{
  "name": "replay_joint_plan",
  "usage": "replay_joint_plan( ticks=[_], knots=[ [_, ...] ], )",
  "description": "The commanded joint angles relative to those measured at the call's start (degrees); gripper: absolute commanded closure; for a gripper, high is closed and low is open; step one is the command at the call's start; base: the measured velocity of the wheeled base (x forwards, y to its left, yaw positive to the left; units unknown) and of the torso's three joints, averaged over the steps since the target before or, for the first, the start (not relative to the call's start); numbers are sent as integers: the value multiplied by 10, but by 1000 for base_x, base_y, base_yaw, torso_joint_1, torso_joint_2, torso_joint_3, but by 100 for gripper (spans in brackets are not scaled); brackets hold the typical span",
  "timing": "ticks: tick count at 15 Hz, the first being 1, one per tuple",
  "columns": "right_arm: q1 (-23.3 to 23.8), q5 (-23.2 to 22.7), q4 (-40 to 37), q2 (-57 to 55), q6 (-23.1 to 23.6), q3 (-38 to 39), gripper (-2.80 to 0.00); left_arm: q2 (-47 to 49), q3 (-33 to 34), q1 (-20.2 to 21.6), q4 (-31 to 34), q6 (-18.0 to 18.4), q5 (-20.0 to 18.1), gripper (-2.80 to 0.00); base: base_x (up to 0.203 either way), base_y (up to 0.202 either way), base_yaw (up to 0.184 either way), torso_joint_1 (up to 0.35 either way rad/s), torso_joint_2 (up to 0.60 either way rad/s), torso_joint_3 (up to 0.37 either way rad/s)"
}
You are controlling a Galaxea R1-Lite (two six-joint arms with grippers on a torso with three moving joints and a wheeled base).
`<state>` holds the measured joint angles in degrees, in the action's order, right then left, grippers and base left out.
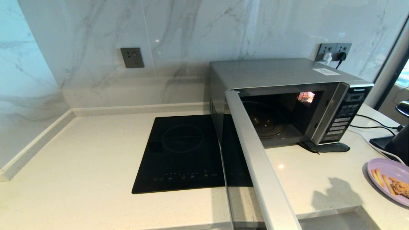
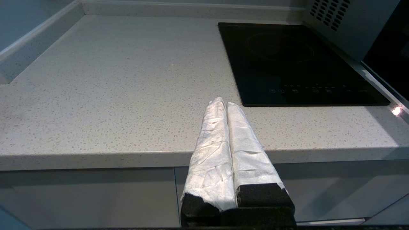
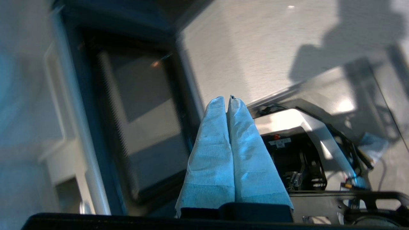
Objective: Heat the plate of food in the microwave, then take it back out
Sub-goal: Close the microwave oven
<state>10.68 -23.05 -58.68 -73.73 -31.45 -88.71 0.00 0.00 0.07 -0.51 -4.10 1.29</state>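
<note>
Silver microwave point(image 1: 287, 95) open; plate of food point(image 1: 391, 179) outside.

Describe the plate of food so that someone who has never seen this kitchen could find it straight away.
Start at the silver microwave with its door swung open on the pale countertop. Follow the counter towards the robot's right, past the white and black cables, to the near right edge. There sits the plate of food: the only lavender thing around, round and shallow, with thin orange-yellow sticks and a brown crumbly piece.

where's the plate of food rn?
Head view: the plate of food sits on the countertop at the far right edge, in front and to the right of the open microwave, not inside it.
</note>
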Motion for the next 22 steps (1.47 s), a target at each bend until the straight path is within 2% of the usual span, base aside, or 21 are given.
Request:
replay_joint_plan(
  ticks=[1, 3, 6, 7, 11, 13, 16, 19, 20, 22],
  knots=[
    [-78, -23, -35, 11, 5, -68, 0, 1, 0, 0, 0, 0, 0, 0, 0, 0, 0, 0, 0, 0],
    [-133, -72, -97, -2, 17, -153, 0, 1, 0, 0, 0, 0, 0, 0, 0, 0, 0, 0, 0, 0],
    [-189, -245, -145, -42, 66, -222, 0, 1, 0, 0, 0, 0, 0, 0, 0, 0, 0, 0, 0, 0],
    [-208, -279, -149, -58, 82, -230, 0, 1, 0, 0, 0, 0, 0, 0, 0, 0, 0, 0, 0, 0],
    [-314, -296, -148, -114, 92, -241, 0, 1, 0, 0, 0, 0, 0, 0, 0, 0, 0, 0, 0, 0],
    [-363, -278, -145, -148, 99, -253, 0, 1, 0, 0, 0, 0, 0, 0, 0, 0, 0, 0, 0, 0],
    [-430, -207, -128, -187, 103, -263, 0, 1, 0, 0, 0, 0, 0, 0, 0, 0, 0, 0, 0, 0],
    [-491, -48, -106, -216, 99, -266, 0, 1, 0, 0, 0, 0, 0, 0, 0, 0, 0, 0, 0, 0],
    [-512, -6, -92, -220, 98, -266, 0, 1, 0, 0, 0, 0, 0, 0, 0, 0, 0, 0, 0, 0],
    [-549, 49, -77, -224, 99, -266, 0, 1, 0, 0, 0, 0, 0, 0, 0, 0, 0, 0, 0, 0]
  ],
)
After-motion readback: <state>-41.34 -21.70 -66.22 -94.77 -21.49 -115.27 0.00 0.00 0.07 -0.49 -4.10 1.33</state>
